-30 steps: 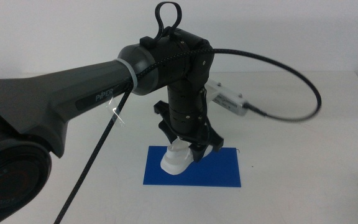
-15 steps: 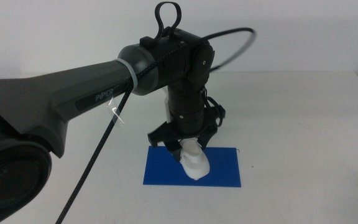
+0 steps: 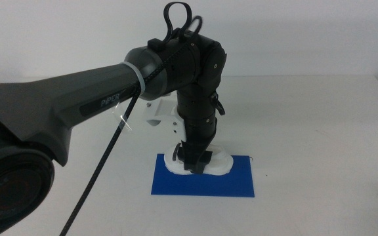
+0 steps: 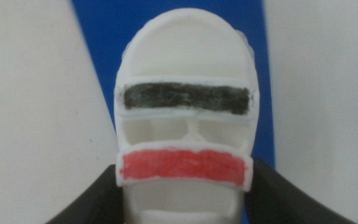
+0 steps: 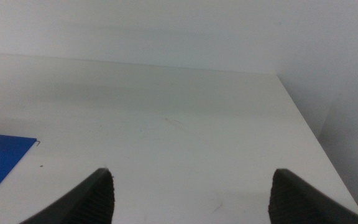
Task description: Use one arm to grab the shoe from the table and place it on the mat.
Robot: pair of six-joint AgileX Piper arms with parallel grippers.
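Left arm [image 3: 77, 108], dark grey, reaching in from the left across the white table [image 3: 320, 124], wrist bent straight down over the blue mat [image 3: 176, 185]; left gripper [image 3: 194, 165] clamped on the white shoe [image 3: 218, 166], one jaw at each side of it. Shoe held just above the mat, black strap [image 4: 187, 98] and red strap [image 4: 184, 167] facing the wrist camera. Right gripper [image 5: 191, 199] off to the right, above bare table, jaws spread wide with nothing between them.
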